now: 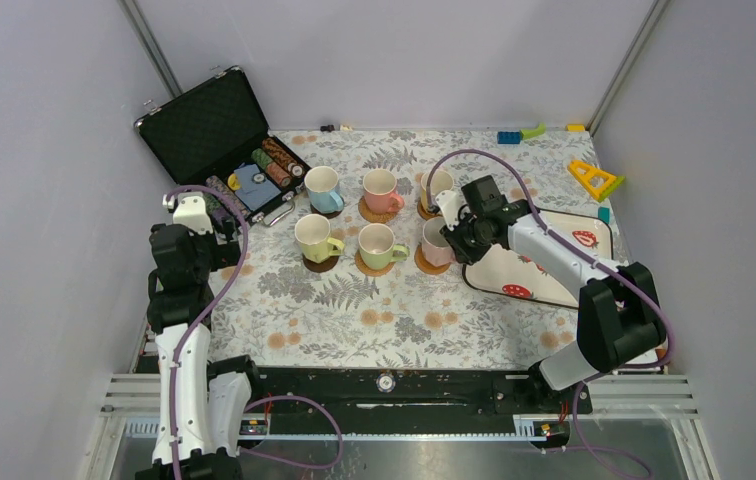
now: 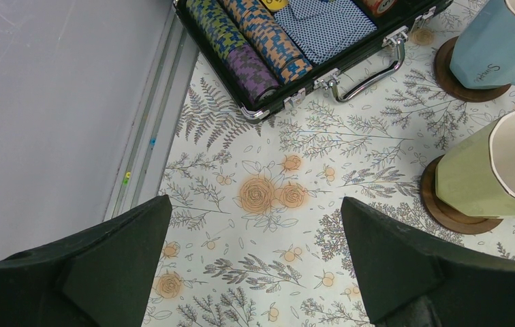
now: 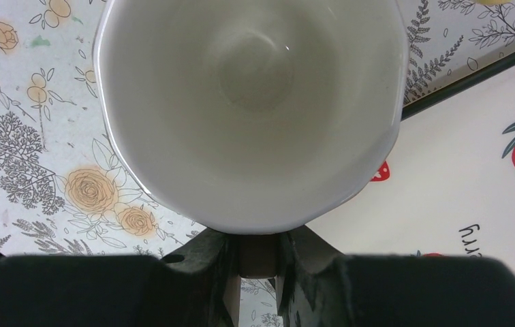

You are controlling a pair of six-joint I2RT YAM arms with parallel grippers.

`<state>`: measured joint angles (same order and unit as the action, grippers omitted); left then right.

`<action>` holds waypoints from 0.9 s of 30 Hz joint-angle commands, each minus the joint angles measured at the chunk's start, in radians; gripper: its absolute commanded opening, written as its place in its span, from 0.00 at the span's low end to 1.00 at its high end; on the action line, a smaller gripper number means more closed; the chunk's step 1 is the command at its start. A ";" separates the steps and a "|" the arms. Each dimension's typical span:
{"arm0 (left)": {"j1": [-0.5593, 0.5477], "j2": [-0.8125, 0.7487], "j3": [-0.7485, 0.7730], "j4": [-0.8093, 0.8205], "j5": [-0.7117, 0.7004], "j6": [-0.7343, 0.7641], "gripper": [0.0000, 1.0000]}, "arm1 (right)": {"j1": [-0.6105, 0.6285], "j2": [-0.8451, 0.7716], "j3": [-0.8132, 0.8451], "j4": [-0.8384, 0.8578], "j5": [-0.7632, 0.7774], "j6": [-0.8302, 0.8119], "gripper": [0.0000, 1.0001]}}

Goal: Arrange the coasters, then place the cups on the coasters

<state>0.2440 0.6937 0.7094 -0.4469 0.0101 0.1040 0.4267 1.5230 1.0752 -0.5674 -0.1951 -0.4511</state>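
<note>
The right gripper is closed almost all the way, pinching the handle of the light pink cup. In the right wrist view the cup's white inside fills most of the frame, mouth up. This cup is at the 3 o'clock end of the near row of three, over the right-hand tan coaster, whose edge shows at the cup's 7 o'clock side. I cannot tell whether the cup rests on the coaster or hangs just above it. The strawberry tray lies just beside the cup at 3 o'clock.

At 9 o'clock of that cup the green cup stands on the middle tan coaster. Further toward 9 o'clock the yellow-green cup stands on the near dark wood coaster. The far row, at 12 o'clock of these, has the blue cup on the far dark wood coaster and the pink cup on the far tan coaster. It ends in a yellow cup, partly hidden by the right arm.

The left gripper hangs with its jaws wide apart and nothing between them, above the flowered desk at 9 o'clock of the yellow-green cup. The poker chip case lies open at the desk's 10 o'clock corner.
</note>
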 commanded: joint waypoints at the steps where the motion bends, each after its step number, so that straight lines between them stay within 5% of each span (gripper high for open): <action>1: 0.007 -0.006 -0.005 0.052 -0.006 0.003 0.99 | 0.022 -0.016 0.002 0.100 0.017 0.017 0.00; 18: 0.005 -0.013 -0.007 0.053 -0.006 0.005 0.99 | 0.044 0.011 0.012 0.090 0.056 0.022 0.00; 27: 0.005 -0.015 -0.008 0.054 -0.006 0.005 0.99 | 0.044 0.026 0.034 0.040 0.047 0.019 0.25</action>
<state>0.2440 0.6933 0.7094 -0.4469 0.0101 0.1040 0.4595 1.5448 1.0630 -0.5312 -0.1490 -0.4393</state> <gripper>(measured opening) 0.985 0.249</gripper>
